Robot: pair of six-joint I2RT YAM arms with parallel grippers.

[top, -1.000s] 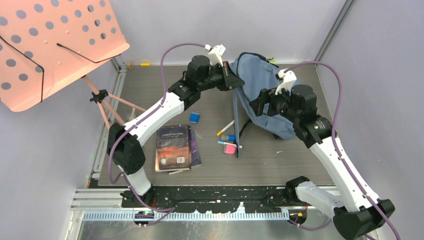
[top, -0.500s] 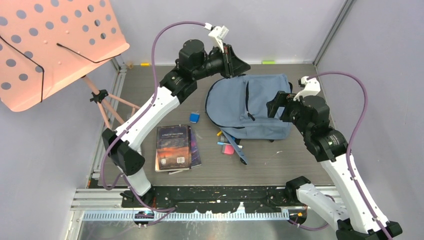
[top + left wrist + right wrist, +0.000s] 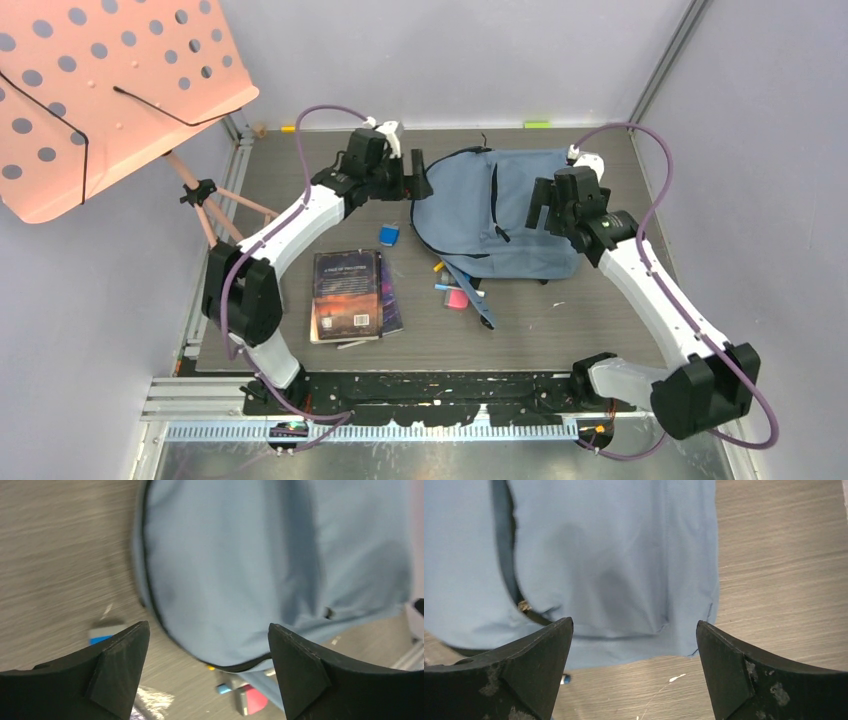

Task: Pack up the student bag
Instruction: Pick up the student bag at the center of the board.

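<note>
The student bag point(image 3: 495, 215), a big grey-blue backpack with black zippers, lies flat on the table right of centre, one strap trailing toward the front. My left gripper point(image 3: 420, 177) hovers at the bag's rounded left end, open, nothing between its fingers point(image 3: 120, 665). The left wrist view looks down on the bag point(image 3: 270, 565) from above. My right gripper point(image 3: 542, 206) hangs over the bag's right half, open and empty. Between its fingers point(image 3: 729, 670) shows the bag's point(image 3: 609, 565) lower corner and bare table.
Two stacked books point(image 3: 350, 293) lie front left. A small blue block point(image 3: 389, 235), pens point(image 3: 450, 272) and a pink eraser point(image 3: 458, 298) lie by the bag's front left edge. A pink perforated music stand point(image 3: 110, 90) stands over the left side.
A second ago the left gripper held the bag upright. It now lies flat. The left gripper let go, opened wide and came down to the left; the right gripper moved over the bag.
</note>
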